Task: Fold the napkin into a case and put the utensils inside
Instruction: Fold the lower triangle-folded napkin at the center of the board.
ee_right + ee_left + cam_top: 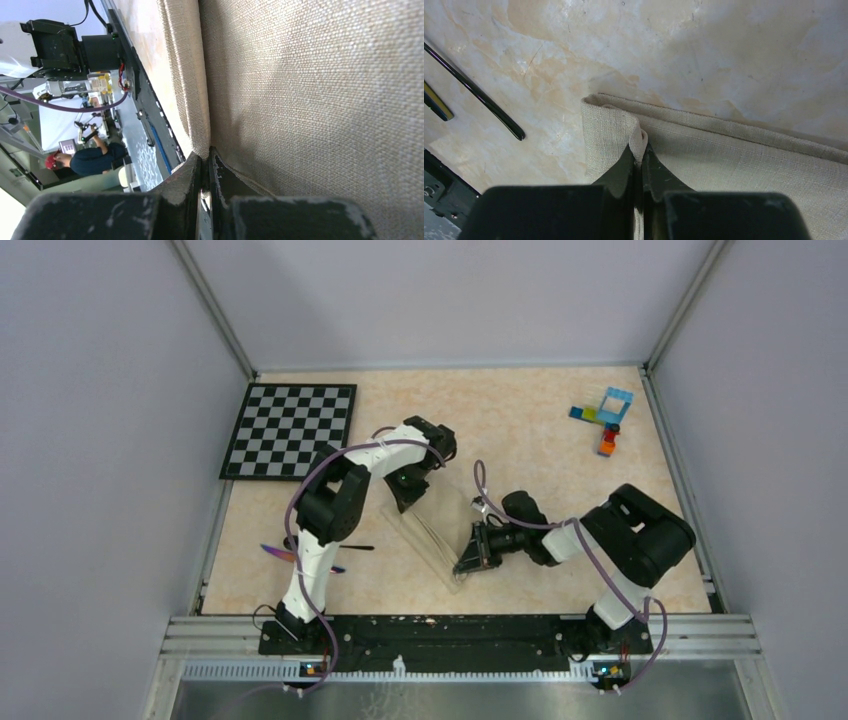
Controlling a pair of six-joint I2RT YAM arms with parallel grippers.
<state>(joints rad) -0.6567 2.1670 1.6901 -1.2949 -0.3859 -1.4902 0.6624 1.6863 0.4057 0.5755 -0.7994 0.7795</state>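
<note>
**Marbled beige table (540,440): napkin pinched at both ends**

The utensils (300,552) lie nearer than the chequered board (290,430). Right of the board and nearer, the left gripper (640,150) is clamped on a folded corner of the napkin (437,525). Farther right of the board, the right gripper (206,156) is closed on the napkin's opposite edge.

Top view looks down; both wrist views closely share the napkin (734,165).

No readable text, labels or numbers anywhere.
</note>
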